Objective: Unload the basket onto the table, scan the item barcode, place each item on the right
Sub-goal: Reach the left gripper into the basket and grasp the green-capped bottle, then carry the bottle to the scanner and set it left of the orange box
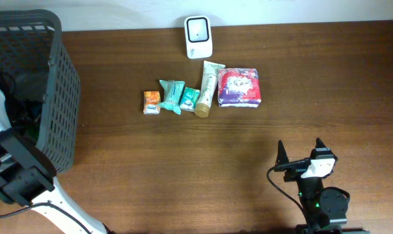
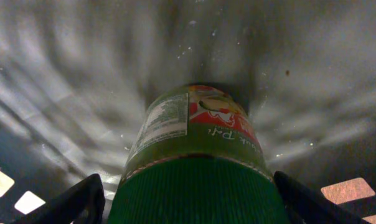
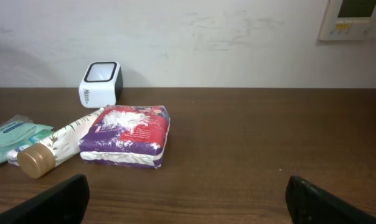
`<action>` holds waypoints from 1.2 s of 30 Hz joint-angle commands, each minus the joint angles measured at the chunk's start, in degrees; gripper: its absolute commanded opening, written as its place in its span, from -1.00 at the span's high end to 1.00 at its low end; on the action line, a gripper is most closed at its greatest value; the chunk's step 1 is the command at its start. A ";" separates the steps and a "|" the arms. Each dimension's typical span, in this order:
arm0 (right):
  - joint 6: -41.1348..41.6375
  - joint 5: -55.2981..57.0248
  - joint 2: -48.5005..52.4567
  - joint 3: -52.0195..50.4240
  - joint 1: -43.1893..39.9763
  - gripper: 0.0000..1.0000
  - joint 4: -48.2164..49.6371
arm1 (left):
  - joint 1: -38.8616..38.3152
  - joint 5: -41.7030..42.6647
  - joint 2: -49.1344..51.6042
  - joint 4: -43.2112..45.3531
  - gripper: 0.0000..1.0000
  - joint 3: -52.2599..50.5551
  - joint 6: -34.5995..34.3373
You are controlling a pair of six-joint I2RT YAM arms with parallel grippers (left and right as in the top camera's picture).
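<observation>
Closest to us, the left gripper (image 2: 188, 183) straddles the ribbed green cap (image 2: 197, 196) of the bottle (image 2: 194, 124), one finger on each side. Whether the pads press the cap or merely flank it, we cannot tell. The bottle sits deep in the grey basket (image 1: 60, 97), cap toward the wrist, its body running away to the shadowed floor. We judge the first hazard to be right here: a round cap gives two flat fingers little to bite on, so a loose or off-centre squeeze could let it twist or slip out on the lift. Held by the cap alone, the body may swing and catch the basket's mesh wall, dragging the basket along. We see fine print on the label but no barcode, so the code may end up turned away from the reader.

Further out, the right gripper (image 1: 299, 146) hangs above the table (image 1: 183, 182) with its jaws spread wide and empty — no help if the bottle drops. Beyond it a row of goods, among them a tube (image 1: 208, 88) and a purple packet (image 1: 240, 88), lies just in front of the white scanner (image 1: 198, 37) at the far edge. Presenting the bottle low there could knock them — or put the wrong code before the window.
</observation>
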 commanded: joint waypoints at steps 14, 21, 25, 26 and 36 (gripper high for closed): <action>0.24 0.31 -0.33 -0.50 0.28 -0.97 -0.07 | 0.52 0.55 0.33 -9.77 -0.01 25.81 0.13; 0.24 0.31 -0.33 -0.50 0.28 -0.97 -0.07 | 0.52 9.25 -0.22 -17.07 -0.08 63.14 0.13; 0.24 0.31 -0.33 -0.50 0.28 -0.97 -0.07 | -0.44 18.60 -6.23 -14.36 -0.12 67.43 0.11; 0.24 0.31 -0.33 -0.50 0.28 -0.97 -0.07 | -1.31 19.98 -7.65 -14.05 -0.12 67.43 0.09; 0.24 0.31 -0.33 -0.50 0.28 -0.97 -0.07 | -25.09 22.64 -9.97 -15.19 -0.11 64.87 2.91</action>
